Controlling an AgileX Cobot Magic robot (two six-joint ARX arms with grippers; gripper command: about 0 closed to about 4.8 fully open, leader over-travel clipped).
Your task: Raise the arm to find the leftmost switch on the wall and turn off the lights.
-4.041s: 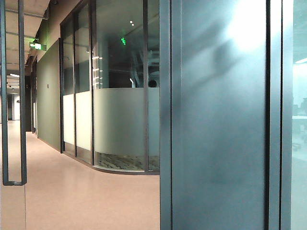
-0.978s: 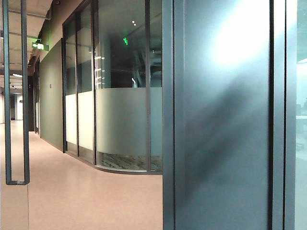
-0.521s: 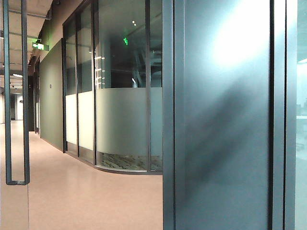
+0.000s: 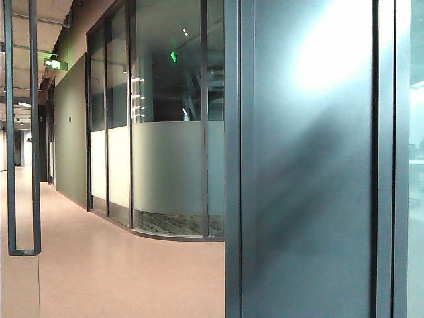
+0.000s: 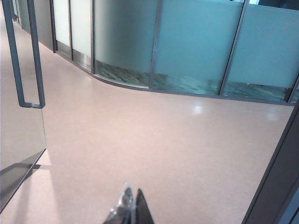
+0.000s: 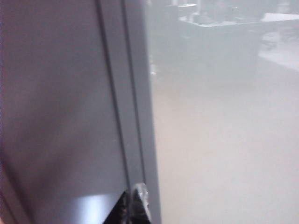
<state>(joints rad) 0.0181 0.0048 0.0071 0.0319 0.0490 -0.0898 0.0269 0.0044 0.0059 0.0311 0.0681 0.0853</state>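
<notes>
No switch shows in any view; the switch is out of view. My left gripper (image 5: pixel 132 195) is shut, its tips together over the pink corridor floor (image 5: pixel 154 140), holding nothing. My right gripper (image 6: pixel 133 193) is shut too, its tips close to a grey panel (image 6: pixel 56 116) and its vertical frame strip (image 6: pixel 135 107), next to frosted glass (image 6: pixel 224 140). Neither gripper appears in the exterior view, where a dark grey-blue panel (image 4: pixel 305 185) fills the right half.
A glass door with a long dark handle (image 4: pixel 22 132) (image 5: pixel 28 56) stands at the left. A curved frosted-glass partition (image 4: pixel 165 165) (image 5: pixel 196 42) lines the corridor beyond. A green exit sign (image 4: pixel 54 63) hangs far back. A dark door frame (image 5: pixel 275 186) is beside the left arm.
Since four seconds ago the exterior view has shifted slightly, the panel edge and door handle sitting a little further right. Over the last second nothing has visibly moved.
</notes>
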